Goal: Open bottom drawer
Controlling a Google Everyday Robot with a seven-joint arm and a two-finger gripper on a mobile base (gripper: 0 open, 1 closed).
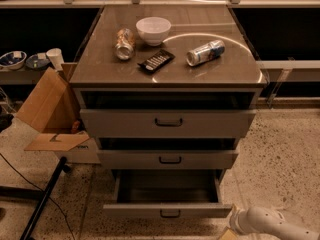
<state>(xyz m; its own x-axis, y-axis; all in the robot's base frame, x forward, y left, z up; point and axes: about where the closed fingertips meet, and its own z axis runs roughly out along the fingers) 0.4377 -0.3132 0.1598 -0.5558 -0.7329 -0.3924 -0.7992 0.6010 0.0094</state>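
With the shallow grey bottom drawer [168,210] standing open, the white arm's end effector [227,233] at its 4 o'clock could clip the drawer's front corner if swung leftward.

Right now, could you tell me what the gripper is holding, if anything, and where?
It cannot be told: the gripper sits at the picture's bottom edge, just right of the open bottom drawer, mostly cut off. The drawer's handle is free.

Seen on countertop [100,70]: white bowl [153,30], black-wrapped snack bar, dented can [124,43], blue can [205,52], both lying down. At left, open cardboard box [42,104] on speckled floor [285,149].
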